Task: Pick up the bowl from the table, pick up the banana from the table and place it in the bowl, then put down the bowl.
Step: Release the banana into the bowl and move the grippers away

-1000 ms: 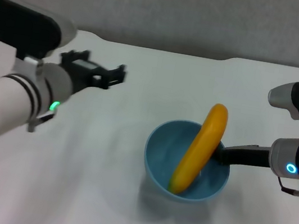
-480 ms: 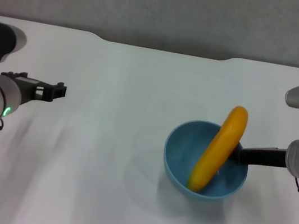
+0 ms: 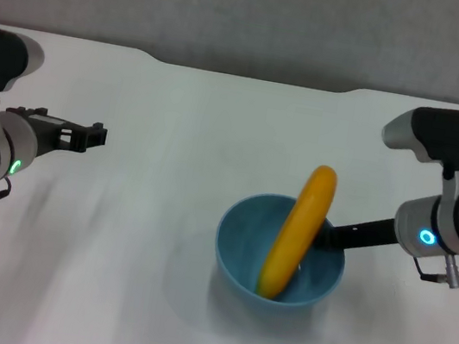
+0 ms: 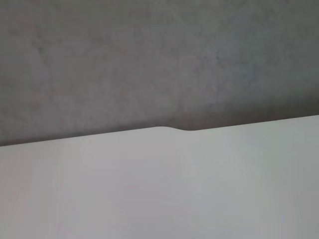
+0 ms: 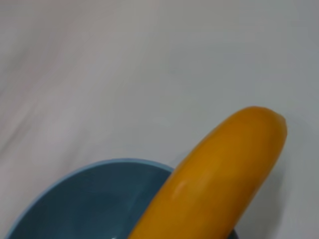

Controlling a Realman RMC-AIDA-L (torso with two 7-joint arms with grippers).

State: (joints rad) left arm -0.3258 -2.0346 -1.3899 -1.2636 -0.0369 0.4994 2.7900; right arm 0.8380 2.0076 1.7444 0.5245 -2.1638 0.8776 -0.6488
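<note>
The light-blue bowl (image 3: 244, 246) is right of centre on the white table (image 3: 168, 119). The yellow-orange banana (image 3: 297, 232) leans in it, its upper end sticking out over the far right rim. My right gripper (image 3: 333, 236) is shut on the bowl's right rim. A faint shadow lies below and left of the bowl, so it seems to hang just above the tabletop. The right wrist view shows the banana (image 5: 214, 179) over the bowl (image 5: 84, 204) from close up. My left gripper (image 3: 88, 135) is open and empty at the far left, well away from the bowl.
The table's far edge has a shallow notch (image 3: 253, 75), also seen in the left wrist view (image 4: 174, 130), with a grey wall (image 3: 255, 10) behind it. The left wrist view shows only bare tabletop (image 4: 159, 194) and wall.
My left arm drew back to the far left and then stayed. My right gripper carried the bowl with the banana to the right, then back left and slightly lower.
</note>
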